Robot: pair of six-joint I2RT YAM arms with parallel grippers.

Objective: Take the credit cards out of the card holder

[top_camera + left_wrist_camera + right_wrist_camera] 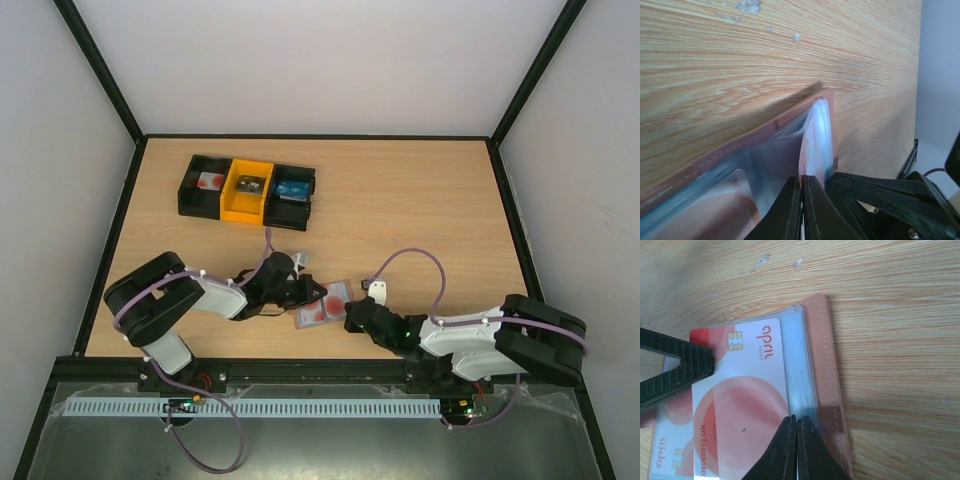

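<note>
**No Cards Out Yet**

Right edge of the card holder [832,370]: right gripper [796,427] shut tight, tips pressing the clear pocket [800,365], gripping nothing. In the open card holder, on the table [420,210]: a pink card [740,405], maybe partway out. At its left edge: left gripper [801,195] pinched shut, seemingly on that card. Left to do: pulling the cards free.

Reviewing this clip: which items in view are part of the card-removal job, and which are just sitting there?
Part of the job: card holder, lying open; red-and-white credit cards in its clear pockets; left claw and right claw, both shut at the holder.
Just lying about: row of black and yellow bins at the far side of the table.
</note>
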